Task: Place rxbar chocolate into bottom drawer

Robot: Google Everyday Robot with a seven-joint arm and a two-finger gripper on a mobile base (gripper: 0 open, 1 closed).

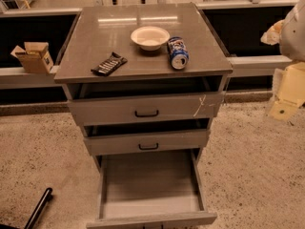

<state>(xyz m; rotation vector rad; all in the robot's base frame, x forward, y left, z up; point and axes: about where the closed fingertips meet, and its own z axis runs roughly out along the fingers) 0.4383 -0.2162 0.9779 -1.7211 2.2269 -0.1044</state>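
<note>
The rxbar chocolate [108, 64], a flat black bar with pale lettering, lies on the left front of the grey cabinet top [95, 37]. The bottom drawer [150, 213] is pulled far out, and its shallow grey tray holds nothing. My gripper [287, 97] shows as pale cream parts at the right edge of the view. It is beside the cabinet well above the height of its top, well apart from the bar. It holds nothing that I can see.
A white bowl [150, 37] and a blue-and-white can [177, 53] lying on its side sit on the cabinet top. The two upper drawers [147, 109] with black handles stand slightly ajar. A cardboard box [33, 56] rests on a ledge at left. A black bar [39, 208] lies on the floor at lower left.
</note>
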